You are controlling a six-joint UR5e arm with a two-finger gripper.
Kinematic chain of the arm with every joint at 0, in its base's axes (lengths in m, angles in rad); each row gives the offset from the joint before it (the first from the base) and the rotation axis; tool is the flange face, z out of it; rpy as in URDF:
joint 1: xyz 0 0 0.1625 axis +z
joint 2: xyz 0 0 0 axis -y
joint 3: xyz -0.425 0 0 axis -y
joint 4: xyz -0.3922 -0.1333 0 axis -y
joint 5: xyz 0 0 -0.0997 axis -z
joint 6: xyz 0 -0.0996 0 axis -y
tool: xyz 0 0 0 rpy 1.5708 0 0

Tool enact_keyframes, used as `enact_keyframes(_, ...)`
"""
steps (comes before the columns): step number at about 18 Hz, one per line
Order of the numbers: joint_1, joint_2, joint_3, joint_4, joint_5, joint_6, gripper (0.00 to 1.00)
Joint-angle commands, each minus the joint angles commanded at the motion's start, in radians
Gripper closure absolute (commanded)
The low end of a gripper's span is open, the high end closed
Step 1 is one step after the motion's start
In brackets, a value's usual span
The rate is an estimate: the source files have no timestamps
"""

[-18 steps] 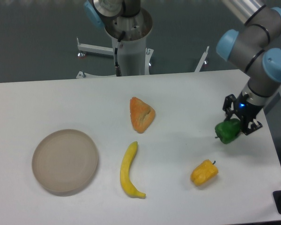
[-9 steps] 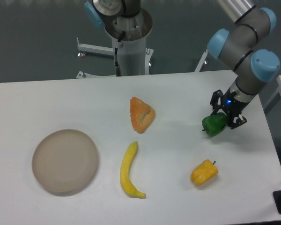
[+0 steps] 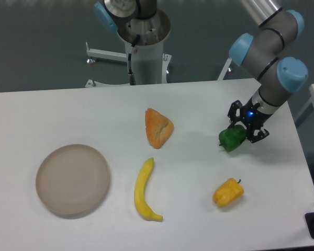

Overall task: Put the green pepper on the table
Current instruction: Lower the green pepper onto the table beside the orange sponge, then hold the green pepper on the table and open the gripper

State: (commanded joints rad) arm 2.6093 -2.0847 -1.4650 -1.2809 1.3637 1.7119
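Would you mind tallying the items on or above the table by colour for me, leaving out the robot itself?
Green: 1, the green pepper, held in the gripper
Yellow: 2, the banana and the yellow pepper
Orange: 1, the orange wedge-shaped food piece
Beige: 1, the round plate
Total: 5

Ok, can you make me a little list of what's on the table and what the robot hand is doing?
robot hand: gripper, shut on the green pepper
green pepper: right side of the table, behind the yellow pepper
banana: near the middle front
orange pastry: behind the banana
plate: left side, nothing on it
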Motion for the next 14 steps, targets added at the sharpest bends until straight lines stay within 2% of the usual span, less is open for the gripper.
enact_keyframes(14,0.0,-0.005,0.002,0.0,0.002,0.0,0.69)
